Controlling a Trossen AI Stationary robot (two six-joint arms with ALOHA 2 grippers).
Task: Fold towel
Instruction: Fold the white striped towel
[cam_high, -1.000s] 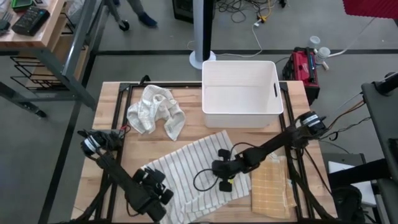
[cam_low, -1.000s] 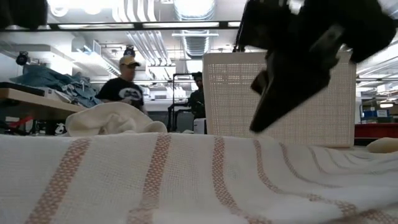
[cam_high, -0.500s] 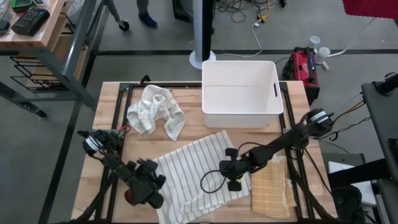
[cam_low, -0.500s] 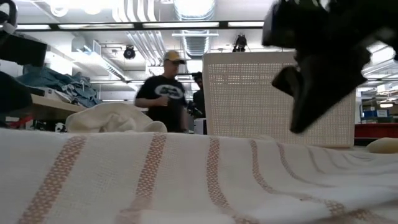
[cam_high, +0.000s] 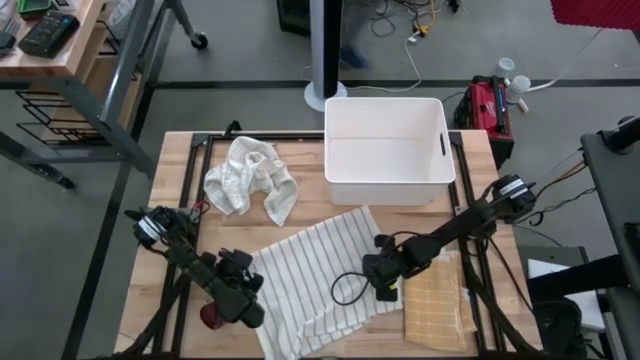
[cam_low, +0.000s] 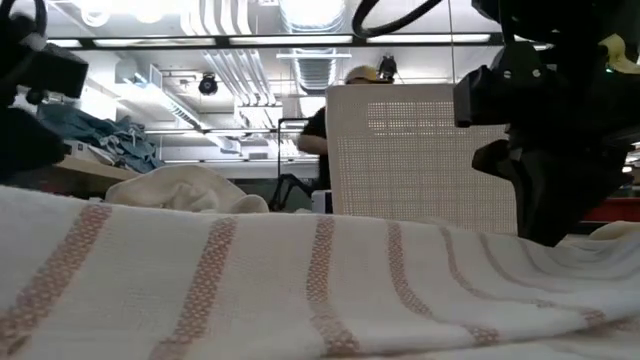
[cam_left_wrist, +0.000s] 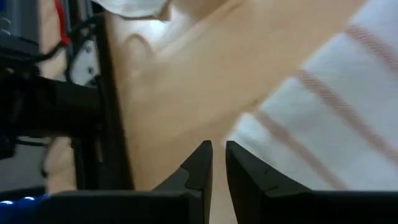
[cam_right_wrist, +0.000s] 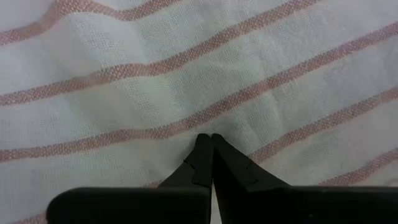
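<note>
While crumpled cloth (cam_high: 250, 178) lies nearby, bin (cam_high: 388, 150) stands beyond.

The towel (cam_high: 315, 275) is white with thin reddish-brown stripes; it lies spread on the near middle of the wooden table, set at a slant, its stripes running diagonally; its far corner points toward the white bin, its near-left part is drawn in and bunched into soft folds near the table's front edge; up close the weave shows coarse, with gentle wrinkles across the stripes.
</note>
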